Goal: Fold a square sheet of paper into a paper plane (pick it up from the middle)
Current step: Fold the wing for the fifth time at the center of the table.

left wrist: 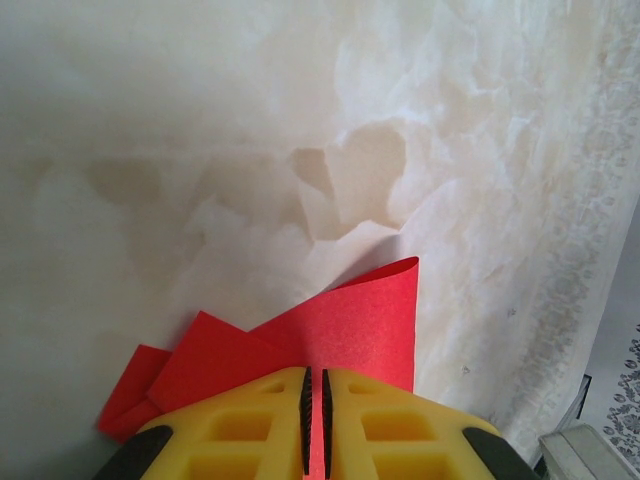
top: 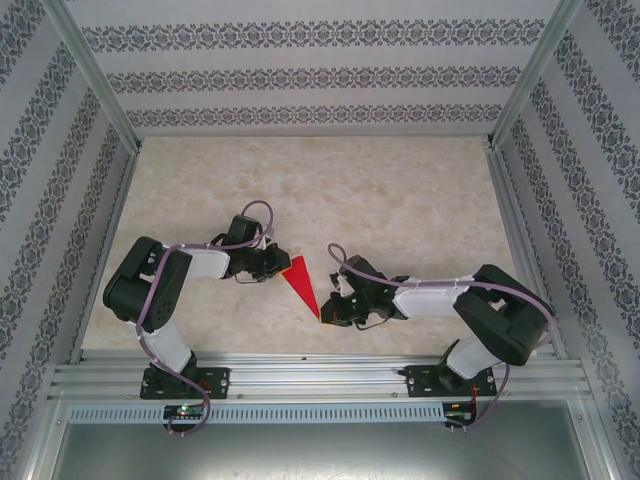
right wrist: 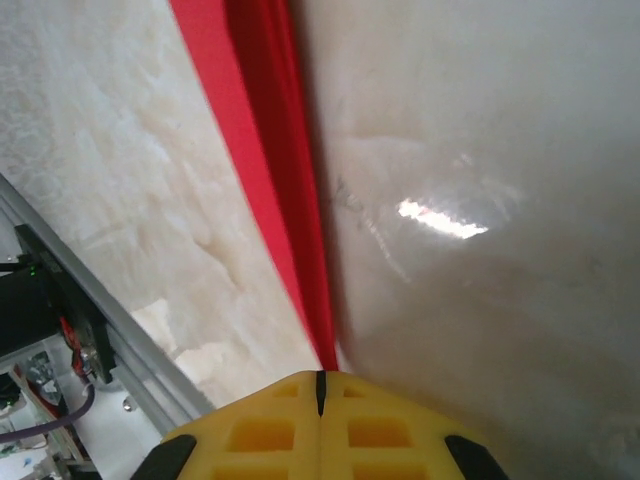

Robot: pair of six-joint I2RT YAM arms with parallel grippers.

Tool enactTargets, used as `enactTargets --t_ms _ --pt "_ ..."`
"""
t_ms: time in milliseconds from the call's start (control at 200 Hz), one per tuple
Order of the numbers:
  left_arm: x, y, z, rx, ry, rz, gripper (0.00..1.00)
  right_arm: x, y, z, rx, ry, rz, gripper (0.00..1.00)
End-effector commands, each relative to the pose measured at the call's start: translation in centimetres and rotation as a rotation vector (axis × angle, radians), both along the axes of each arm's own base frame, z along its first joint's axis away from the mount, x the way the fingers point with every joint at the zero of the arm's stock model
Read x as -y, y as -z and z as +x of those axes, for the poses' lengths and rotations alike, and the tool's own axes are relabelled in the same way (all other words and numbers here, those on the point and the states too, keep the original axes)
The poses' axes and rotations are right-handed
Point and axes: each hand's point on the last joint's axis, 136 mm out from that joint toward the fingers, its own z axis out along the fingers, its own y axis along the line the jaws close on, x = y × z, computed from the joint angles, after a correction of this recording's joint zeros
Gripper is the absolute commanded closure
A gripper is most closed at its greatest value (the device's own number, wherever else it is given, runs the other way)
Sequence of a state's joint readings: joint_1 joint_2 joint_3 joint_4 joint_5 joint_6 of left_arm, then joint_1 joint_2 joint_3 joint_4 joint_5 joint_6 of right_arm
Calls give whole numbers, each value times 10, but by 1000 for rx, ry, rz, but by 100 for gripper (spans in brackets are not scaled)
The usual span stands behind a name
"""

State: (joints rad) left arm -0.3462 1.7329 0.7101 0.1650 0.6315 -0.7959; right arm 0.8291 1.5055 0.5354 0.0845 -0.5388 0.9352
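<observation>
paper plane: the bright red paper, folded to a narrow pointed dart, the paper plane (top: 301, 285), is held between the two grippers.
place: it is found over the beige marbled table (top: 400, 190), close to the near edge and about midway between the left and right edges.
contact with table: whether it rests on the surface or is held just above it cannot be told.
long axis: it is laid diagonally, from far-left to near-right.
pointing: the sharp tip is aimed at the near edge and slightly toward the right edge. The wide end is turned to the far-left.
left gripper: the left gripper (top: 278, 263) is clenched on the wide end of the paper plane.
left wrist view: the yellow fingers (left wrist: 240, 420) of the left gripper (left wrist: 315, 385) are pressed nearly together, with the red sheet (left wrist: 350, 320) pinched in the slit. Folded layers are fanned out at the left, and one flap is curled up at the top right.
right gripper: the right gripper (top: 328, 315) is clamped on the pointed tip.
right wrist view: the yellow fingers (right wrist: 390, 430) of the right gripper (right wrist: 321, 385) are closed tight. The red strip (right wrist: 270, 150) is seen running from the slit up to the frame's top edge, with a lighter and a darker band along its length.
surroundings: a silver aluminium rail (top: 320, 375) is fixed along the near edge, and grey patterned walls (top: 300, 80) are set behind and at both sides.
</observation>
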Motion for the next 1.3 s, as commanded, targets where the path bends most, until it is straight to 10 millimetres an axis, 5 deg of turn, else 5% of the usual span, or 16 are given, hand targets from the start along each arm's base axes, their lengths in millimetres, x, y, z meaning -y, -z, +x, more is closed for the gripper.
enactTargets --t_ms 0,205,420,575,729,1134,1294 --pt "-21 33 -16 -92 -34 128 84 -8 -26 13 78 0 26 94" --pt "-20 29 -15 -85 -35 119 83 -39 -49 53 146 3 89 93" --pt "-21 30 -16 -91 -34 122 83 -63 -20 77 95 -5 61 92" --pt "-22 31 -17 -92 -35 128 83 -44 21 61 3 4 -7 92" --pt "-23 33 -17 -95 -40 135 84 -23 37 35 -51 19 -9 91" --pt "-23 34 -15 -97 -46 137 84 18 28 -17 -59 -1 -51 88" --pt "-18 25 -13 -72 -26 114 81 21 9 -16 0 -5 -38 86"
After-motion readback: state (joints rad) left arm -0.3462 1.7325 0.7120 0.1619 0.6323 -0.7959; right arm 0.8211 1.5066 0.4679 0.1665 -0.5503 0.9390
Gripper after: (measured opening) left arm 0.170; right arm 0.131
